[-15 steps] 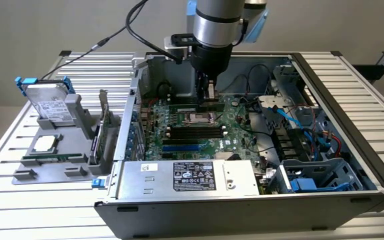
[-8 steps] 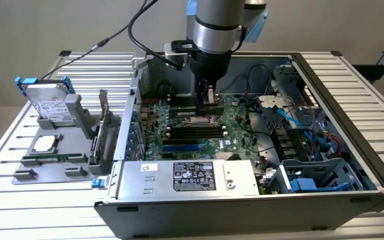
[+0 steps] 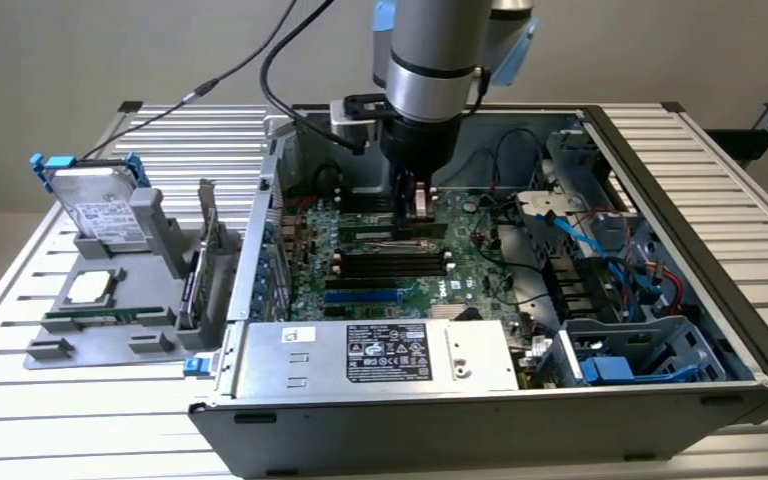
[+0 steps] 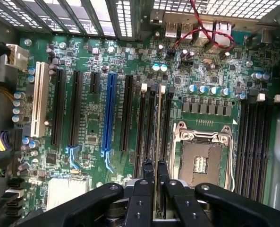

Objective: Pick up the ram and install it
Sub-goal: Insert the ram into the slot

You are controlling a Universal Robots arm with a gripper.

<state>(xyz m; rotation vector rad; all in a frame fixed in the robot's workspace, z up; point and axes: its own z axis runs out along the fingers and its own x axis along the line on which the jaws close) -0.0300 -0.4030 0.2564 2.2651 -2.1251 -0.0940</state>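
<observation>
My gripper point(image 4: 155, 168) is shut on the ram point(image 4: 157, 137), which the wrist view shows edge-on as a thin pale strip between the two black fingers point(image 4: 147, 172). The stick runs parallel to the black memory slots point(image 4: 149, 123) on the green motherboard point(image 4: 92, 118), lined up over the bank beside the CPU socket point(image 4: 203, 158). Whether it touches a slot I cannot tell. In the exterior view the gripper point(image 3: 415, 212) hangs straight down inside the open computer case point(image 3: 704, 300), just above the motherboard point(image 3: 398, 265).
A grey holder point(image 3: 104, 330) at the exterior view's left carries a hard drive point(image 3: 97, 205), a processor point(image 3: 91, 288) and an upright expansion card point(image 3: 204, 250). The power supply point(image 3: 371, 355) sits at the case front. Cables point(image 3: 598, 240) and a drive cage point(image 3: 638, 350) fill the right side.
</observation>
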